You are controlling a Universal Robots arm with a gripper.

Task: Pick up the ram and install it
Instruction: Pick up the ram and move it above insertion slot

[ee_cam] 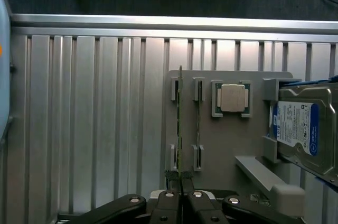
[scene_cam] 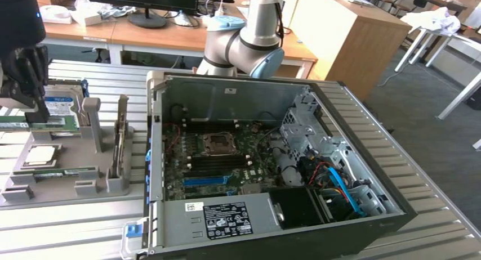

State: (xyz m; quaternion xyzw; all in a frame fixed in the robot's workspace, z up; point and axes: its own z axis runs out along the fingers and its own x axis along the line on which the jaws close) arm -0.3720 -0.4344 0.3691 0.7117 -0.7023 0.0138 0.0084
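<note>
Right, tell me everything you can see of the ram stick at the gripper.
The ram is a long, narrow, thin green circuit board, seen edge-on from the wrist. It stands on its long edge over the grey holder tray, lined up with one pair of slotted posts, beside a second pair. The gripper is shut on it, gripping its two flat faces. It is lifted clear of the posts.

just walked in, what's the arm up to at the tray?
The arm's black gripper is shut on a long thin green ram stick, held over the grey parts tray. A second green stick, a square silver CPU and a blue-labelled hard drive sit in the tray. The stick hasn't reached the open black computer case.
</note>
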